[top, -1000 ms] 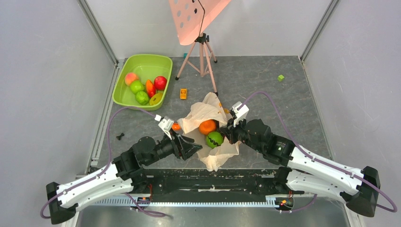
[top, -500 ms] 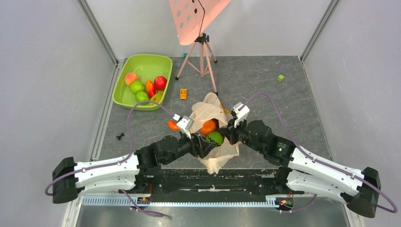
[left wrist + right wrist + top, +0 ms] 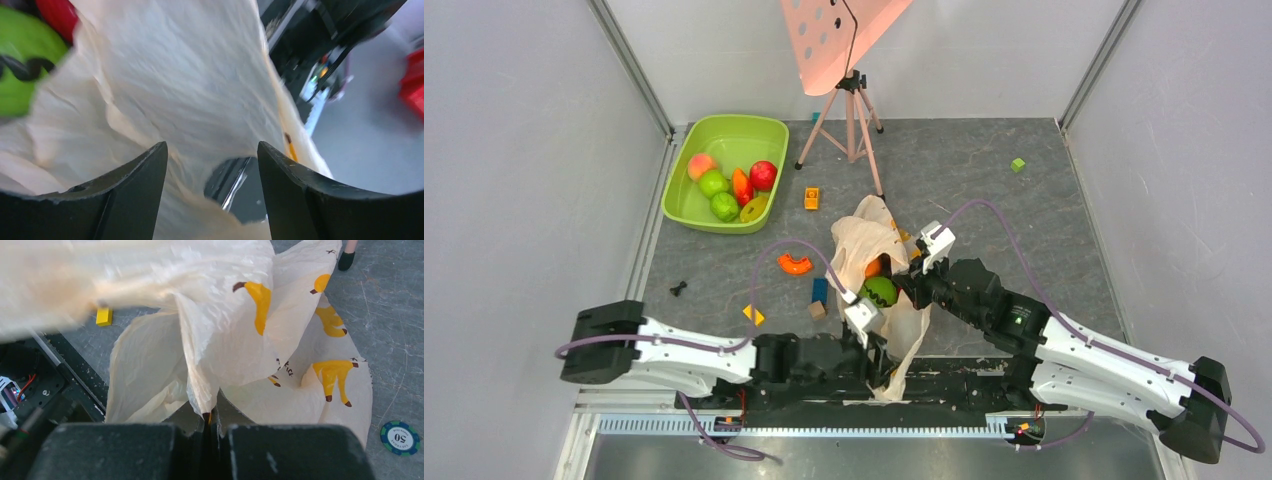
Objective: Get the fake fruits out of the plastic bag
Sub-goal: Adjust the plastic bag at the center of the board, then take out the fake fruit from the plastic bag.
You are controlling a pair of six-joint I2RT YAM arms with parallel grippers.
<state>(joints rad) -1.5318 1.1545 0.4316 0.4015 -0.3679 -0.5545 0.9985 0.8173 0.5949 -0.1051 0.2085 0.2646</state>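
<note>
Your right gripper (image 3: 210, 426) pinches a fold of the bag (image 3: 235, 340); your left gripper (image 3: 210, 152) stands wide, bag film between its fingers, green fruit (image 3: 20, 60) beyond.

The left pincer (image 3: 210, 150) has swung from beside the thin crinkly pale peach plastic bag (image 3: 854, 245) to its near end, uncovering a flat orange arc piece (image 3: 795, 264) and a small blue block (image 3: 820, 290); the bag now stretches longer, half hiding the glossy orange fruit (image 3: 873, 267)

green fruit (image 3: 25, 40) cropped, plastic bag (image 3: 60, 285) blurred
</note>
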